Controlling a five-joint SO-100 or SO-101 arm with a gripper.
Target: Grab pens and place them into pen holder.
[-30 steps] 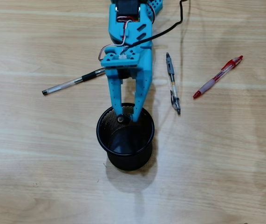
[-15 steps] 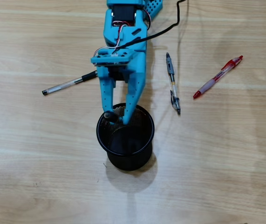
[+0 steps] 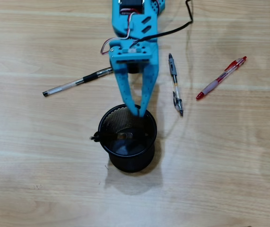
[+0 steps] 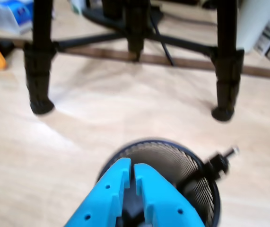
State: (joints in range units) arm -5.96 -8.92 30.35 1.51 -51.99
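Now the end effector (image 3: 139, 110), closed and empty, has released the pen (image 3: 107, 136); it lies tilted inside the pen holder (image 3: 149, 142), tip projecting over its left rim.

Workshop-like room: tripod legs (image 4: 40, 61), cable (image 4: 161, 45)

A: Wrist view is blurred; holder (image 4: 191, 175) is cut by the bottom edge. Gripper (image 4: 132, 172) base is cut too.

B: Overhead, the arm (image 3: 135, 23) runs off the top. The left pen (image 3: 75, 83) has its end hidden under it.
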